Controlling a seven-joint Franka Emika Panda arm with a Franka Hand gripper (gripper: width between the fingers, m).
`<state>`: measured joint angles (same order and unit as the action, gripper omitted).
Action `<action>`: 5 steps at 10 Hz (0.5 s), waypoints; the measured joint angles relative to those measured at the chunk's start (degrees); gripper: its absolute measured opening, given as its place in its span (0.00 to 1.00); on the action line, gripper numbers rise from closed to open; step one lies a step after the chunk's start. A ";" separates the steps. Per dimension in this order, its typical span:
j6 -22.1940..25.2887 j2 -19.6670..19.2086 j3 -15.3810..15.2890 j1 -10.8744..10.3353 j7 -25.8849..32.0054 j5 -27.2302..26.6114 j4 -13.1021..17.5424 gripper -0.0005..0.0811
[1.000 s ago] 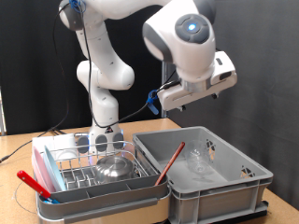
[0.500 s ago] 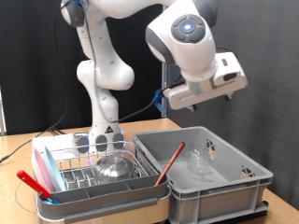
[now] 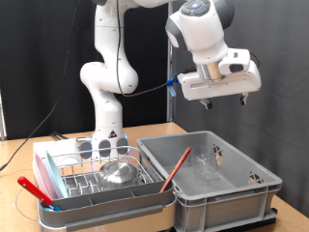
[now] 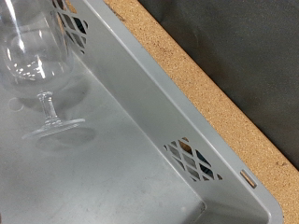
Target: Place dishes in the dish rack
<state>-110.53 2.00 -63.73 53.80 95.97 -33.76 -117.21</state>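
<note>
The tool [image 3: 224, 95] hung high above the grey crate [image 3: 241, 193], and I could not tell whether it was released or clenched. The clear wine glass [image 4: 37, 65] stood upright on the crate floor directly below, near one wall.

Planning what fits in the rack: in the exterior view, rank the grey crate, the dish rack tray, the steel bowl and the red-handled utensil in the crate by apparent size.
1. Grey crate, largest
2. Dish rack tray
3. Steel bowl
4. Red-handled utensil, thinnest, though about as long as the bowl is wide

All sit at similar nearness, so the order looks dependable.
</note>
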 joint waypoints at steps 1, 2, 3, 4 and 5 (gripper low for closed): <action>1.23 -0.91 -0.07 -0.04 0.98 -1.43 0.31 1.00; 0.82 -1.61 0.17 -0.05 1.26 -6.97 -0.07 1.00; -1.03 0.09 0.74 -0.05 -0.02 -13.88 -2.08 1.00; -2.62 3.23 1.20 0.05 -3.83 -16.33 -3.90 1.00; -4.14 6.33 1.76 0.39 -8.84 -16.23 -4.47 1.00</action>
<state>-114.67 8.34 -61.97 54.19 87.13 -49.99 -121.69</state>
